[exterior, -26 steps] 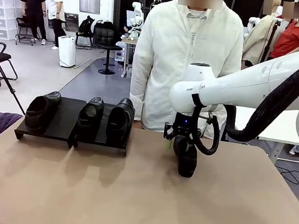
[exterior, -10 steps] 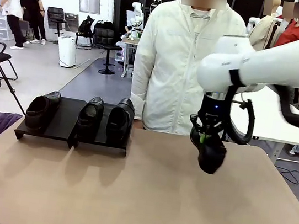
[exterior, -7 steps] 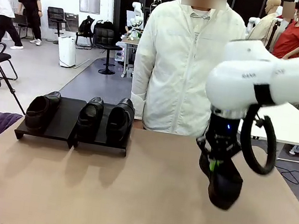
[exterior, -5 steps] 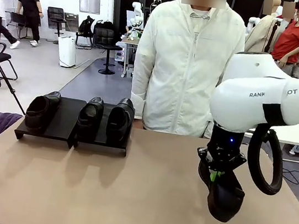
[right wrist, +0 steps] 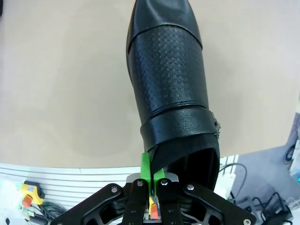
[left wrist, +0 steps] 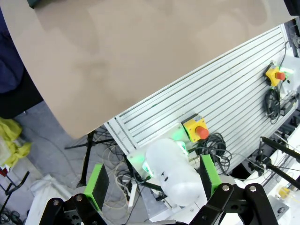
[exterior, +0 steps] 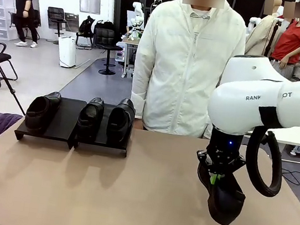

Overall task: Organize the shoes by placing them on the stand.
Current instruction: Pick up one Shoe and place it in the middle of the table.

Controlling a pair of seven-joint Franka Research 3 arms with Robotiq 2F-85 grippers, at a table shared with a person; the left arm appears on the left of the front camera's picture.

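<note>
Reading "RANK", the right arm [exterior: 269, 98] carries a shoe [exterior: 224, 198].

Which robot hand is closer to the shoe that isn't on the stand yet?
The right one. Its gripper is shut on that shoe, holding it above the table. The left gripper hangs open off the table's near edge, away from it.

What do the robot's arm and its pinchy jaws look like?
The right arm is fat, round and white with dark lettering, a black cable looping beside it and a small blue light. The right gripper and left gripper are black with bright green pads.
</note>
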